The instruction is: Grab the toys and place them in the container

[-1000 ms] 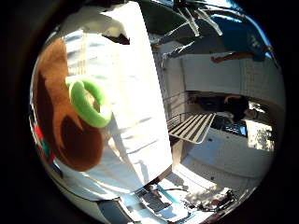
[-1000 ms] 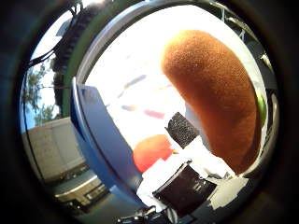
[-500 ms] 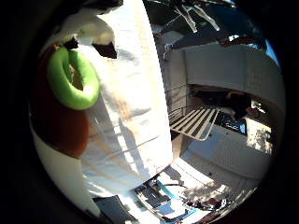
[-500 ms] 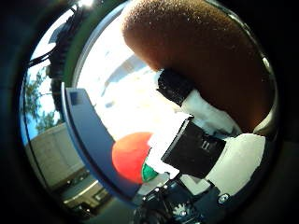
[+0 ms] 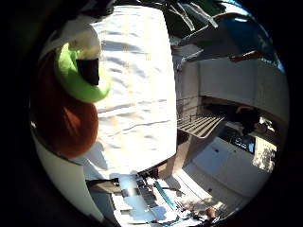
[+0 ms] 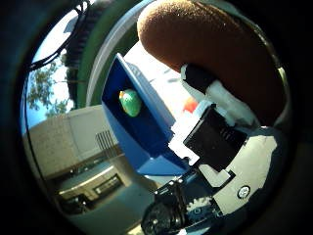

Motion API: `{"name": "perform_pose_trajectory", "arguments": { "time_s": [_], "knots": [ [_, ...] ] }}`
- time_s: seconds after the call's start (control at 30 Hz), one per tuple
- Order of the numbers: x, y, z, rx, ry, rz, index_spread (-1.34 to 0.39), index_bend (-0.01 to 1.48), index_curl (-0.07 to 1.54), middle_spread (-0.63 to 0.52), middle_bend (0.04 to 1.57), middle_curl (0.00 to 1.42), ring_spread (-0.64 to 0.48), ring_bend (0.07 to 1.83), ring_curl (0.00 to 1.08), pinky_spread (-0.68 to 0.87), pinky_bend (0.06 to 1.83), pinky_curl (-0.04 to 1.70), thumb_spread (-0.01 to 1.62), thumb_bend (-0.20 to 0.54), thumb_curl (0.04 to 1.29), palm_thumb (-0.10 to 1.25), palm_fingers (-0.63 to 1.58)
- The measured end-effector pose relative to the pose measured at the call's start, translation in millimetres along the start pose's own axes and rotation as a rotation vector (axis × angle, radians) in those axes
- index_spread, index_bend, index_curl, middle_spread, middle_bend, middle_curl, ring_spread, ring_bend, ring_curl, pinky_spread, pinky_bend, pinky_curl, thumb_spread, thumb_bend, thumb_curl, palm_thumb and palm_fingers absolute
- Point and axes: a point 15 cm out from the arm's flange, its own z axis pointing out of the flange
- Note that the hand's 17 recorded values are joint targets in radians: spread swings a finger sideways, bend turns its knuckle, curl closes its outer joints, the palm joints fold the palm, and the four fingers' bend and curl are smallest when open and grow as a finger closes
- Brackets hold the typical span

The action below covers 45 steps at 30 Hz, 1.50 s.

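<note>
A table covered with a white cloth (image 5: 137,94) carries the things. On it stands a blue container (image 6: 146,132), tilted in the thumb side view, with a green toy (image 6: 130,102) inside, and a small orange-red toy (image 6: 190,104) lies on the cloth just beside the container.

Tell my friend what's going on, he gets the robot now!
Right hand: fingers curled round the brown plush toy, which fills much of the view, so it is close to the palm.
A green ring sits against the plush, over the white table cover.
Blue container: a small green toy already lies inside.
A red-orange toy shows beyond the container.
Left: get the plush and the others into the container.
</note>
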Motion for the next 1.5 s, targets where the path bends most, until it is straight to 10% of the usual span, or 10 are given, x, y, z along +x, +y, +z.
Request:
{"name": "perform_pose_trajectory", "arguments": {
  "time_s": [0.27,0.53,0.67,0.8,1.03,1.5],
  "knots": [
    [-175.7,48.0,-27.2,0.037,0.015,-0.332,-0.70,0.91,0.01,-0.19,1.12,1.00,-0.07,1.44,0.70,0.18,1.42,0.80,1.16,-0.015,0.61,0.96,1.00],
    [-223.9,16.8,49.8,-0.008,0.032,-0.345,-0.72,0.97,-0.01,-0.19,1.10,1.01,-0.05,1.47,0.70,0.17,1.39,0.83,1.19,-0.033,0.57,0.85,0.93],
    [-225.5,5.1,98.6,-0.072,0.056,-0.336,-0.63,0.88,-0.01,-0.17,0.97,0.95,0.01,1.36,0.65,0.22,1.37,0.82,1.21,-0.033,0.54,0.80,0.74],
    [-213.6,0.0,110.5,-0.106,0.063,-0.347,-0.40,0.76,0.05,-0.06,0.44,0.70,0.16,0.98,0.54,0.31,1.21,0.77,1.21,-0.032,0.50,0.75,-0.18],
    [-194.8,4.8,55.4,-0.038,0.037,-0.445,-0.42,0.49,0.07,0.07,0.16,0.49,0.28,0.64,0.33,0.42,0.92,0.56,1.18,-0.022,0.48,0.76,-0.15],
    [-29.9,17.9,-8.1,-0.016,0.042,-0.340,-0.31,0.20,0.17,0.09,0.18,0.36,0.28,0.49,0.29,0.44,0.65,0.38,1.16,-0.026,0.44,0.74,0.02]
  ]
}}
